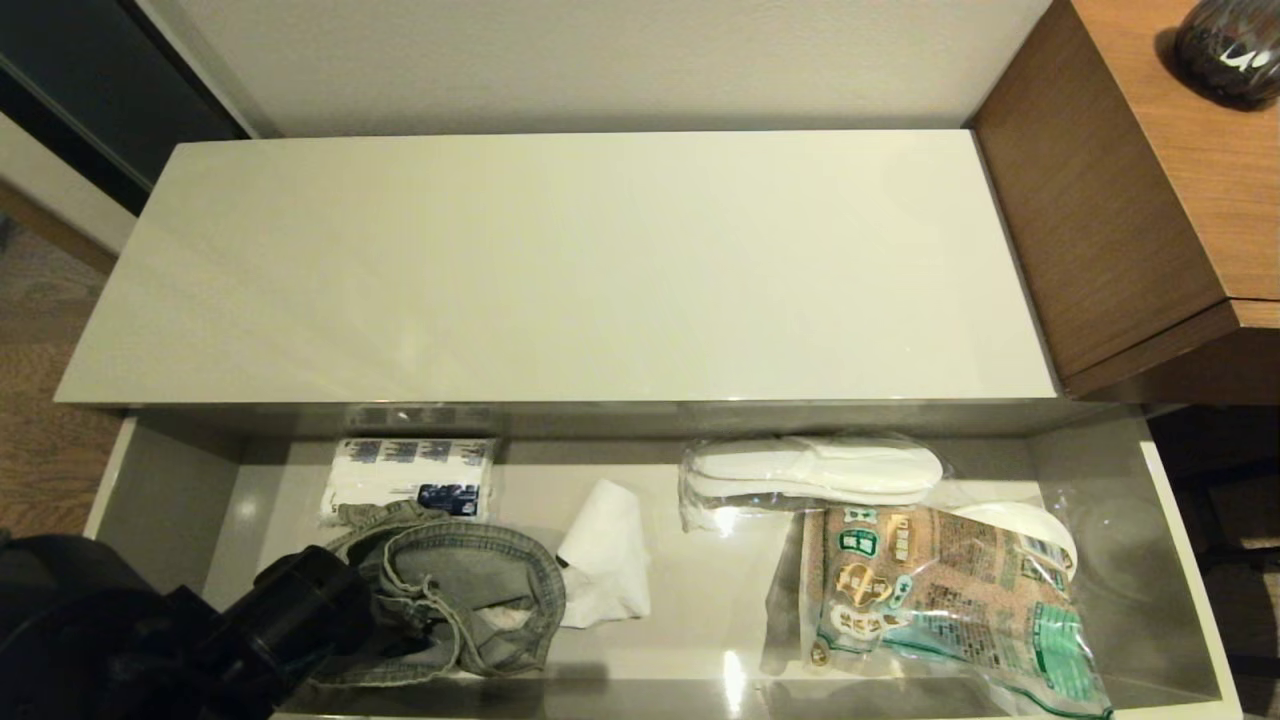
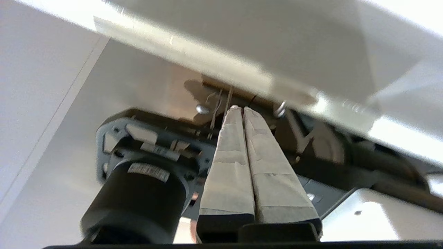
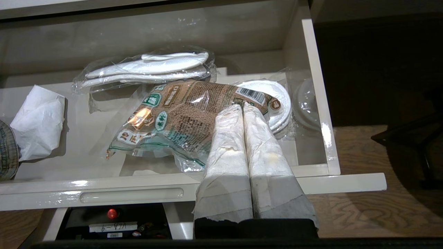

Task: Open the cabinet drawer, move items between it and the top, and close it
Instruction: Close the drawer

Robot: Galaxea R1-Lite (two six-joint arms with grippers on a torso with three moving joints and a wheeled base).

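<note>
The cabinet drawer (image 1: pixel 1180 560) stands pulled open below the bare cream-white top (image 1: pixel 560 270). Inside on its left lies the grey-green denim garment (image 1: pixel 470 590), bunched, with the white paper roll (image 1: pixel 605 555) just right of it. My left arm (image 1: pixel 290 610) reaches over the drawer's front left corner and covers the garment's left edge. My left gripper (image 2: pixel 239 108) is shut with nothing in it. My right gripper (image 3: pixel 242 105) is shut and empty, above the drawer's front edge (image 3: pixel 131 195), out of the head view. The paper roll (image 3: pixel 38 121) and denim garment (image 3: pixel 7 152) lie far from it.
White slippers in clear plastic (image 1: pixel 810 470) and a green-and-brown packet (image 1: pixel 930 600) fill the drawer's right half. A blue-and-white pack (image 1: pixel 410 475) sits at the back left. The brown wood-grain desk (image 1: pixel 1130 180) with a dark vase (image 1: pixel 1225 45) rises at the right.
</note>
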